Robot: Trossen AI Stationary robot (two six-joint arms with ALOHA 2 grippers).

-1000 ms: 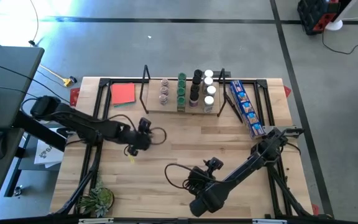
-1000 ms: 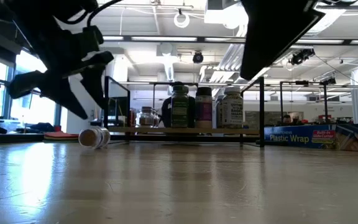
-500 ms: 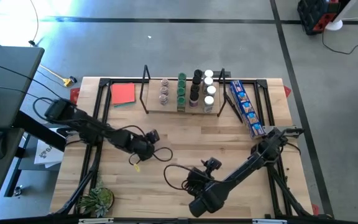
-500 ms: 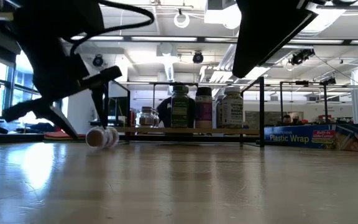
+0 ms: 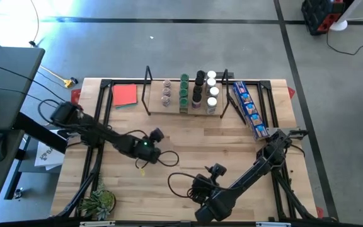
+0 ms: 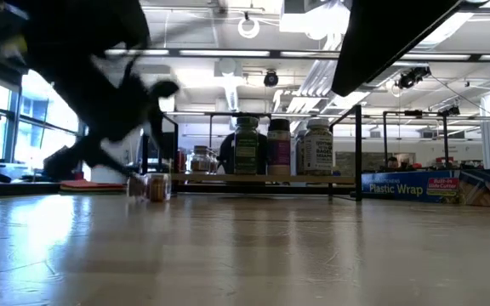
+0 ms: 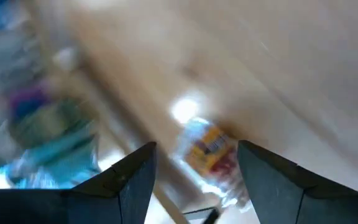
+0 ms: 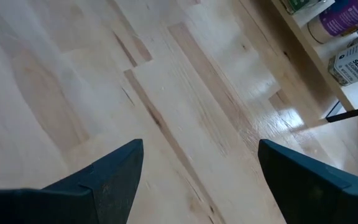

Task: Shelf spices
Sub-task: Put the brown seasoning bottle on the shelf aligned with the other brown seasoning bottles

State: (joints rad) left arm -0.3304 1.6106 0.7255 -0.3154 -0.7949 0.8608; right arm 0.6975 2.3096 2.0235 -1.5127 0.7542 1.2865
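Now the left hand (image 7: 194,171) hovers open, empty, over a jar (image 7: 209,154) lying on its side on the table (image 5: 232,139), short of the shelf (image 5: 188,111); light, hard, prone to roll, so pinch across its middle; right hand (image 8: 197,180) waits open

The surface (image 5: 232,145) is showing pale planked wood with a smooth, lightly varnished finish, throwing back soft glare from the ceiling lights in the low view. The shelf (image 5: 188,111) is looking like the same light wood, its uprights (image 5: 148,79) thin black metal with a dull sheen. The spices (image 6: 281,147) standing on it are gleaming like clear glass or plastic under printed paper labels. One jar (image 7: 209,151) lying on the surface is wearing a glossy label, though it is blurred, so its material is uncertain. Both arms (image 5: 106,135) are looking matt black. The plastic wrap box is looking like printed card. The red card (image 5: 125,94) is looking flat and matt.
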